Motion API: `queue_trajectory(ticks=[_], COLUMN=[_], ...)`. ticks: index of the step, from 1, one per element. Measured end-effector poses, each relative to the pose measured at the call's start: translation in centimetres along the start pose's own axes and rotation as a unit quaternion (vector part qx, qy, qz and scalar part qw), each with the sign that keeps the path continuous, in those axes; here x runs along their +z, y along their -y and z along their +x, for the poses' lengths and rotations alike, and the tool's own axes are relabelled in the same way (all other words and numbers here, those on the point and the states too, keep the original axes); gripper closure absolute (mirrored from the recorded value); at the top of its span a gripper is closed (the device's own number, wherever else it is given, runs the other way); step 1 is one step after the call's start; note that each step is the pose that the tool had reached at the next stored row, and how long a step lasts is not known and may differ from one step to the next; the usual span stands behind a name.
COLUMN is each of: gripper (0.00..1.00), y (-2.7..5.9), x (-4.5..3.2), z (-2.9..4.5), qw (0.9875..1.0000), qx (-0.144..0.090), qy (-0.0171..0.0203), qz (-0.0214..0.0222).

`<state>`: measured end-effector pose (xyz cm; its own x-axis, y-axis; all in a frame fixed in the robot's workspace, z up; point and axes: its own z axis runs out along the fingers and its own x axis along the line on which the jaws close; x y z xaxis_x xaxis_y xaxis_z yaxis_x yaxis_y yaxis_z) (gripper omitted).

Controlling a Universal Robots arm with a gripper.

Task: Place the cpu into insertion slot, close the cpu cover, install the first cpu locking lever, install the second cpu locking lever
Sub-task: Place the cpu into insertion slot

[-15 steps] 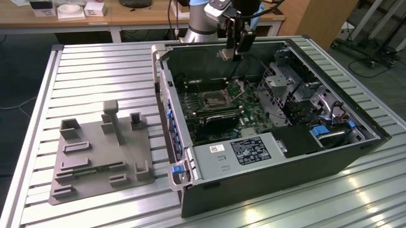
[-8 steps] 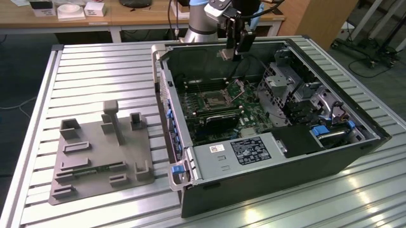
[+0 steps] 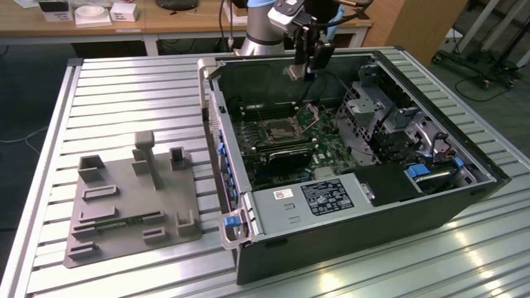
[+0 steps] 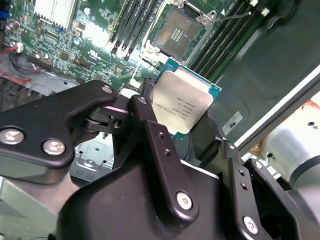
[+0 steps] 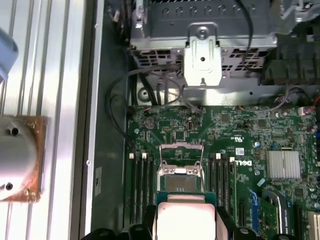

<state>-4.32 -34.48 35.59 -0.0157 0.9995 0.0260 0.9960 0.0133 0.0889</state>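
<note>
The gripper (image 4: 178, 124) had its fingers (image 4: 149, 131) closed on the edges of the cpu (image 4: 182, 102) — held over the open computer case (image 3: 331, 242), above and apart from the insertion slot (image 5: 180, 183), whose cpu cover (image 5: 180, 154) stood raised.

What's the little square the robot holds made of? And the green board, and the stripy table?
The cpu, held in the gripper, looks like dull silvery metal on top, with a thin green edge. The green circuit board seems a stiff glossy sheet dotted with small parts. The table looks like aluminium: grey, ribbed, reflecting light.
</note>
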Motion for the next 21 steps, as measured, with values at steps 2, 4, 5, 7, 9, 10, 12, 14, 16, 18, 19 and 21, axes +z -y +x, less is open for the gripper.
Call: queue_trajectory(ticks=[2,4,5,7,9,10,12,14,16,18,19,21], gripper=[0.46,0.46,0.46,0.46,0.46,0.46,0.46,0.46,0.46,0.46,0.46,0.46], y=[0.03,0.05,0.07,0.10,0.13,0.15,0.18,0.22,0.25,0.28,0.30,0.33], x=[0.27,0.65,0.83,1.19,1.55,1.73,2.09,2.45,2.81,3.19,3.37,3.72], z=[0.01,0.07,0.08,0.10,0.11,0.10,0.10,0.09,0.09,0.08,0.08,0.07], qw=[0.9999,0.9999,0.9999,0.9999,0.9999,0.9998,0.9998,0.9998,0.9998,0.9997,0.9997,0.9997], qx=[-0.011,-0.014,-0.014,-0.015,-0.017,-0.017,-0.019,-0.020,-0.021,-0.023,-0.024,-0.025], qy=[-0.0009,-0.0012,-0.0013,-0.0014,-0.0016,-0.0017,-0.0017,-0.0018,-0.0020,-0.0021,-0.0021,-0.0023], qz=[0.0003,0.0004,0.0004,0.0004,0.0004,0.0004,0.0005,0.0006,0.0005,0.0006,0.0006,0.0007])
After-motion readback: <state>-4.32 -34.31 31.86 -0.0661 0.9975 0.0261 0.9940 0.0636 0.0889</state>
